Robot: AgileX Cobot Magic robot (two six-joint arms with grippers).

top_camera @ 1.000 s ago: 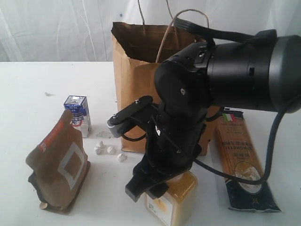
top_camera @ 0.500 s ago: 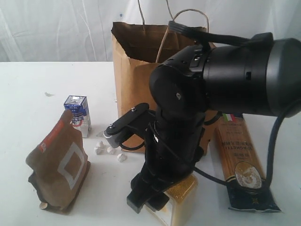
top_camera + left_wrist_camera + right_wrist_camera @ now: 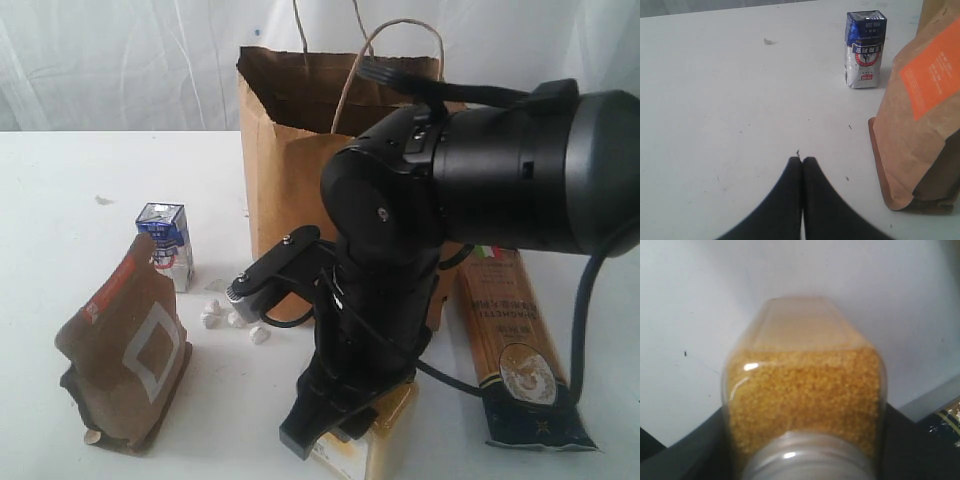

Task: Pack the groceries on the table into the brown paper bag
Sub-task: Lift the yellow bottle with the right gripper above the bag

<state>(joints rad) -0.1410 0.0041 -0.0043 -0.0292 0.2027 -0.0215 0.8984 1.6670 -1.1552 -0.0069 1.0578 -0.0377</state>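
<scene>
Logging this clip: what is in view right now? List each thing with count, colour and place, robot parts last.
brown paper bag: one, kraft brown, standing open, back middle
small blue-white carton: one, blue and white, upright, left of the bag
brown pouch with orange label: one, brown, standing, front left
yellow-grain bottle: one, yellow contents, front middle
long pasta pack: one, tan and dark blue, flat, right of the bag
white crumbs: several, white, between carton and bag
table: one, white
left gripper: black, shut, empty, over bare table
right gripper: black, closed on the bottle's sides
</scene>
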